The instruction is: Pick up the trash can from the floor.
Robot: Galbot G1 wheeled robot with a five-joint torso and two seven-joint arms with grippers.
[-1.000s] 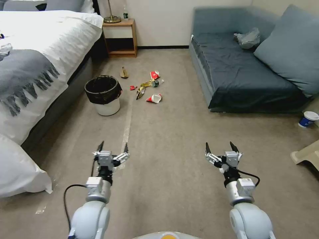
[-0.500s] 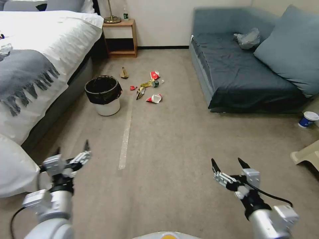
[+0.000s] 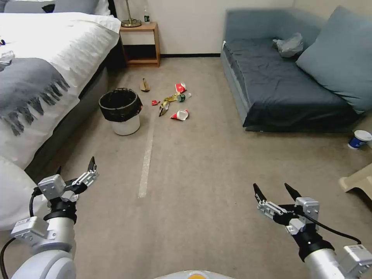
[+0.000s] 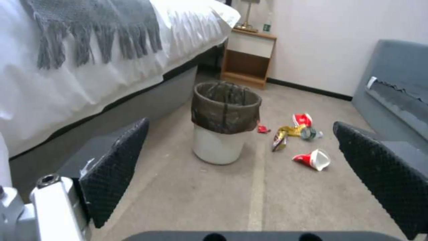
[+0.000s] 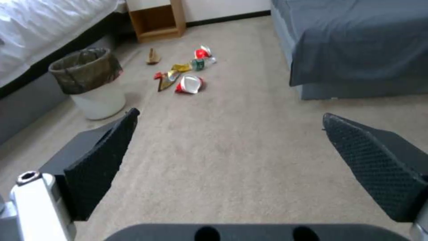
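Approach step, nothing gripped.

Bed far left. Left gripper low beside its edge, jaws spread wide, empty. Trash can upright on floor well ahead, close to bed side, just left of tape strip.

Next move likely calls for closing distance, then lining jaws over bagged rim.

Litter just right of can — apart, not blocking. Right gripper low, jaws spread, empty. Sofa and paper cup far right — clear of path.

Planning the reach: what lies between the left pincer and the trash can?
Only bare floor. In the head view the left pincer, open, sits well short of the trash can; the left wrist view shows plain carpet up to the can.
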